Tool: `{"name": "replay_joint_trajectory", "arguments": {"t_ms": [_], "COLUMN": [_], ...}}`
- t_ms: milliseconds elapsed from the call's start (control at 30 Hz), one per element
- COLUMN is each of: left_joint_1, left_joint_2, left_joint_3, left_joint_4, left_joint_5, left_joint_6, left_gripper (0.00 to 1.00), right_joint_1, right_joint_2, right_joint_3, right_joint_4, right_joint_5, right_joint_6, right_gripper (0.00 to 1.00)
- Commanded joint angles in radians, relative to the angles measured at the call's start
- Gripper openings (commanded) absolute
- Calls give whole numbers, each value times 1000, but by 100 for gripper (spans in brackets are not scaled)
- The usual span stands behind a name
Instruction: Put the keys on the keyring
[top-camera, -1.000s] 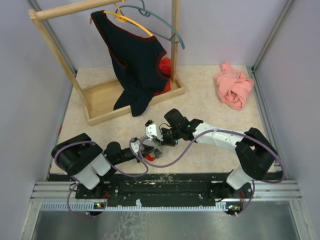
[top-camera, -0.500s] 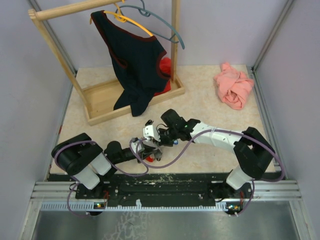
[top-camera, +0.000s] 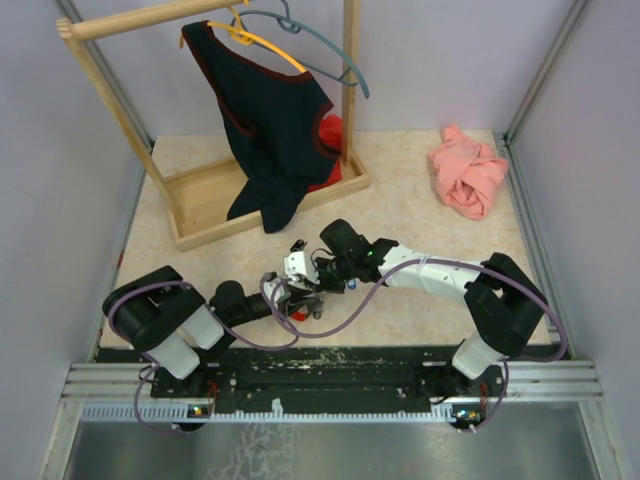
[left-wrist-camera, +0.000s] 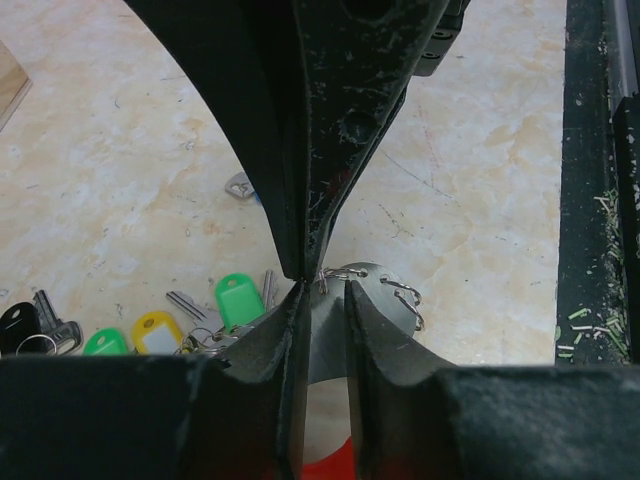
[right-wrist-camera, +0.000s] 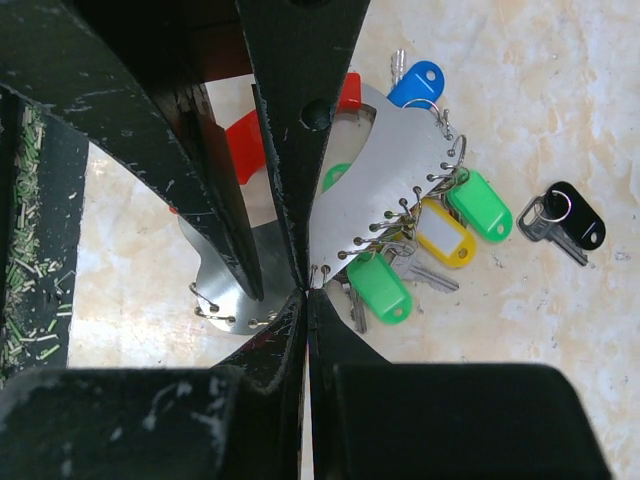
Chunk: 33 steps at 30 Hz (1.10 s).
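The left pincer (left-wrist-camera: 322, 295) is slightly open at a silvery keyring plate (left-wrist-camera: 327, 335) beside colour-tagged keys (left-wrist-camera: 237, 300).

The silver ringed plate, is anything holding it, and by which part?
The left gripper isn't holding the silver plate; it is slightly open at the ringed rim. The right gripper is shut at that rim too; whether it grips cannot be told.
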Motion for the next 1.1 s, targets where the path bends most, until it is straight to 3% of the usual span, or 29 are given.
{"name": "replay_joint_trajectory", "arguments": {"t_ms": [0, 467, 733, 900, 1067], "left_joint_1": [1, 1, 1, 1, 0], "left_joint_2": [-27, -38, -15, -74, -212], "left_joint_3": [9, -65, -55, -40, 53], "left_joint_4": [32, 159, 148, 55, -304], "left_joint_5": [-61, -83, -96, -82, -44], "left_joint_6": [-4, -23, -25, -34, -81], "left_gripper": [26, 30, 30, 30, 28], "right_joint_1": [13, 13, 13, -10, -87], "right_joint_2": [6, 18, 3, -30, -64], "right_joint_3": [47, 40, 29, -20, -88], "right_joint_4": [30, 42, 43, 55, 133], "right_joint_5": [-44, -28, 1, 20, -27], "right_joint_6": [5, 5, 37, 125, 341], "right_gripper": [0, 0, 0, 5, 12]}}
